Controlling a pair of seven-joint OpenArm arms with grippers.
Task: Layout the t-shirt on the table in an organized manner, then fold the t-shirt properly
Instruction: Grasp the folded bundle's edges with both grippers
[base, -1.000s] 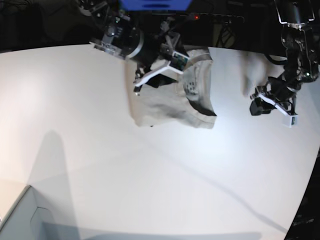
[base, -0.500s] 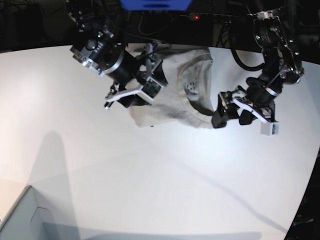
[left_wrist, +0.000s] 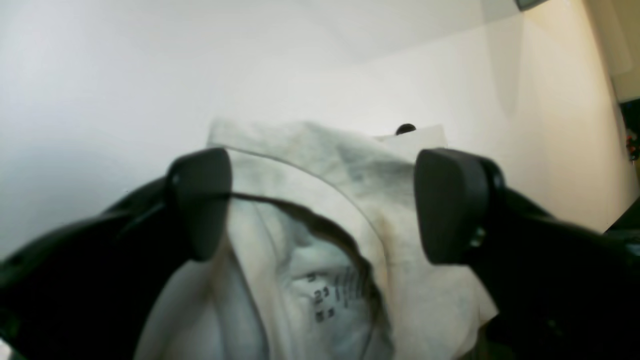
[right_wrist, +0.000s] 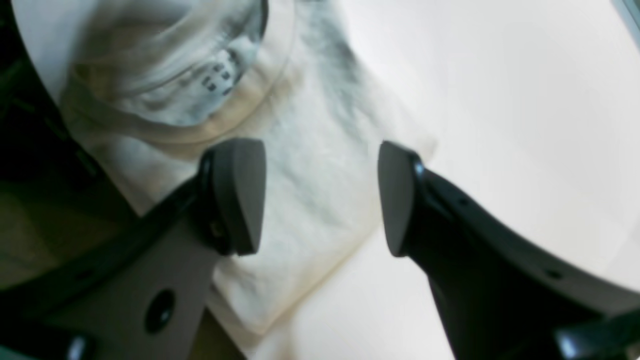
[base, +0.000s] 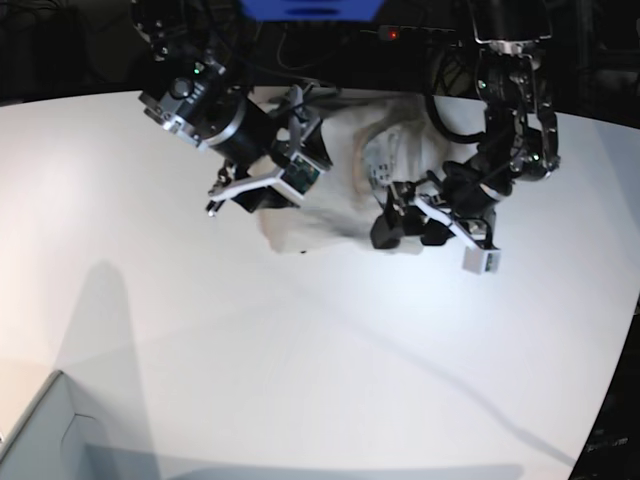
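left gripper (base: 415, 222) swung in over t-shirt (base: 340, 200) collar, fingers (left_wrist: 200, 200) wider

A large white table (base: 330, 350) with a curved edge is seen in the base view. One t-shirt (base: 345, 205) lies crumpled directly on it toward twelve o'clock, near the far edge, with the collar opening and printed neck label facing up. A pale grey box corner (base: 45, 430) is seen at seven o'clock. Soft shadows are cast across the bare surface.
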